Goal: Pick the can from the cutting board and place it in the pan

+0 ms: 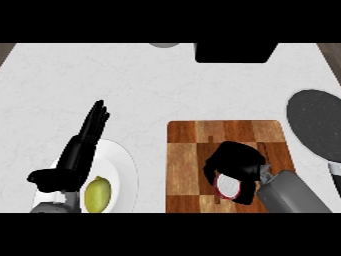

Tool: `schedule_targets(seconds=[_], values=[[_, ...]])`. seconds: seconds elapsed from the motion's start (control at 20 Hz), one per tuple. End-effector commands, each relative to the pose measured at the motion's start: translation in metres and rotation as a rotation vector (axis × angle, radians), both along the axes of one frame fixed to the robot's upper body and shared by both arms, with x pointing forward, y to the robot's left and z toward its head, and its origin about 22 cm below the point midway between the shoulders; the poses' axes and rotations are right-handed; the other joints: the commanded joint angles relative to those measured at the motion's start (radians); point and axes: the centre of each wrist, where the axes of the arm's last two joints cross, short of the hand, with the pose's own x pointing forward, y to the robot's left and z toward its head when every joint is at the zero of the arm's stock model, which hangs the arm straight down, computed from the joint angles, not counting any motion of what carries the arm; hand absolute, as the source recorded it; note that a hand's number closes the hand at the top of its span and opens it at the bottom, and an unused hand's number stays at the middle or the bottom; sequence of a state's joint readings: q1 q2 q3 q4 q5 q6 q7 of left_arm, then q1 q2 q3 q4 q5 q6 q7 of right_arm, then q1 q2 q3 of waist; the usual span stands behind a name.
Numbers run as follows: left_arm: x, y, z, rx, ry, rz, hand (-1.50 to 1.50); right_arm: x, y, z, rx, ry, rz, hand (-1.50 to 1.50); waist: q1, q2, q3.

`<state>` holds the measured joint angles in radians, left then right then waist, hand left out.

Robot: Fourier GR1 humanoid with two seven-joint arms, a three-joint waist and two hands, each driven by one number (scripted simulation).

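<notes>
— What is seen at the left?
— The left hand [84, 142] is held open, fingers straight, over a white plate [125, 167] bearing a lemon [98, 194].
— And rightward?
— The can [227, 186] is gripped by the right hand [236, 160] above the cutting board [195, 150]; the pan [322, 125] lies beyond.

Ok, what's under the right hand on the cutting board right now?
The right hand is curled over the can on the wooden cutting board. Only the can's white, red-rimmed end shows below the fingers; its body is covered. The pan holds nothing visible.
</notes>
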<state>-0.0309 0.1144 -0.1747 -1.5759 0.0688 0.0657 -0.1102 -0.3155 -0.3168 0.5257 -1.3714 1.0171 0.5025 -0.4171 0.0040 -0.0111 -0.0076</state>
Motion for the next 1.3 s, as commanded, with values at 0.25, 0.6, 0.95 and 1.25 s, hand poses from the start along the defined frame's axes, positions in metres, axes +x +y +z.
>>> schedule_targets(seconds=[0.25, 0.6, 0.95, 1.25], values=[[0.001, -0.007, 0.009, 0.008, 0.001, 0.02, 0.0, 0.01, -0.016, 0.004, 0.082, -0.101, -0.005, 1.5, -0.002, 0.011, 0.008], [-0.008, 0.0, -0.01, -0.006, 0.022, 0.053, 0.0, 0.021, -0.048, -0.013, 0.061, -0.14, -0.997, 1.5, -0.076, 0.009, 0.006], [-0.004, -0.005, -0.004, 0.003, 0.001, 0.013, 0.0, 0.04, -0.002, 0.045, 0.144, -0.576, -1.455, 1.5, -0.01, 0.006, 0.006], [-0.001, -0.005, -0.002, 0.013, 0.003, -0.012, 0.0, 0.043, 0.045, 0.099, 0.333, -0.763, -1.617, 1.5, 0.012, 0.01, 0.007]])
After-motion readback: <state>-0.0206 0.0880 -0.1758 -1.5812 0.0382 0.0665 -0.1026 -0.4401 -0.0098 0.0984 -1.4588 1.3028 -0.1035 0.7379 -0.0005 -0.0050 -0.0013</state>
